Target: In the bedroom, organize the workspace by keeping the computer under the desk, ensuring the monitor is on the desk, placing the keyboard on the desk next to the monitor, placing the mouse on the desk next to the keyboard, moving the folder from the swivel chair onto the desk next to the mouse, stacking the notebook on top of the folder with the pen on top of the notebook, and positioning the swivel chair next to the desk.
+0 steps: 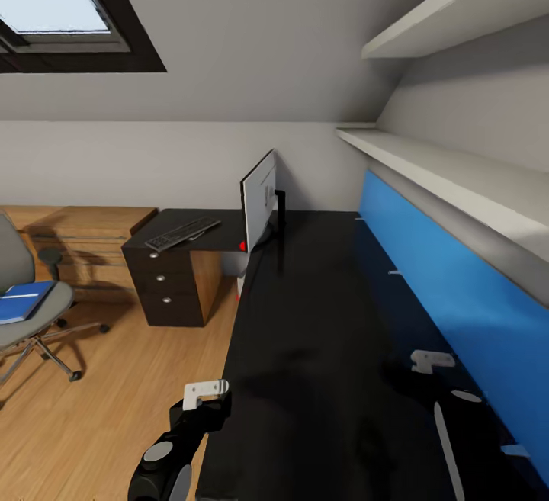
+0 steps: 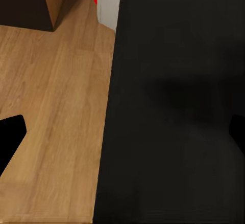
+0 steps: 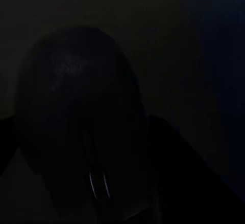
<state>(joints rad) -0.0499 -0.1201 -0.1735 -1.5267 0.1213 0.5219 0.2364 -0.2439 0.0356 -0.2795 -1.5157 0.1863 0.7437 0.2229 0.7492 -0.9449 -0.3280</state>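
Observation:
The long black desk (image 1: 320,348) runs ahead of me. On it the monitor (image 1: 259,197) stands edge-on to me. The keyboard (image 1: 181,232) lies on the desk's left wing above the drawers. Under the desk, a sliver of the white computer (image 1: 241,281) (image 2: 108,1) shows with its red light. The swivel chair (image 1: 30,310) stands at the left with the blue folder (image 1: 23,301) on its seat. The dark mouse (image 3: 76,106) sits close under my right gripper (image 1: 424,379), whose jaws are lost in the dark. My left gripper (image 1: 215,408) (image 2: 122,137) hangs open over the desk's left edge. Notebook and pen are out of view.
A light-wood dresser (image 1: 91,245) stands against the far wall left of the desk. The blue back panel (image 1: 442,272) and two white shelves (image 1: 457,173) line the desk's right side. Wood floor (image 1: 114,409) lies between the chair and the desk. A skylight (image 1: 53,5) sits overhead.

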